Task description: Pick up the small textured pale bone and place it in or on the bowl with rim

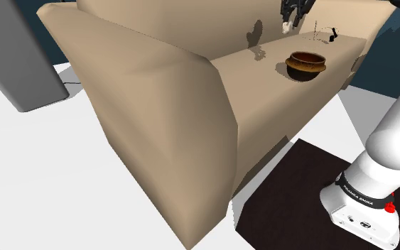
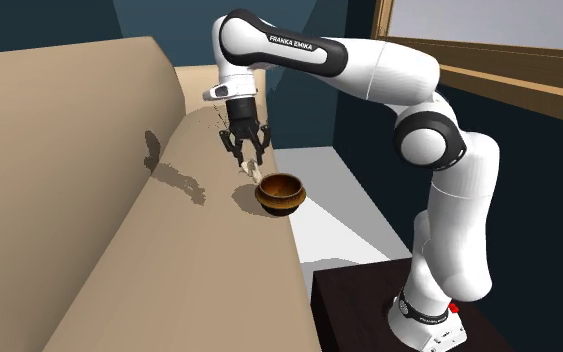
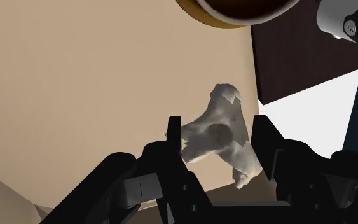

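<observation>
The all-black two-finger pincer (image 3: 217, 137) is closed to a middle width and clasps the small, rough, pale whitish bone (image 3: 219, 124) between its two fingers (image 3: 173, 137). The bone hangs in the air with the pincer, which points down from the white arm (image 2: 369, 70). Under them is the flat top of a big beige sofa (image 2: 169, 260), where their shadow falls. Just beside the pincer, on this sofa, stands the round brown bowl with a rim (image 2: 279, 204). Behind are dark blue walls; the floor is white.
</observation>
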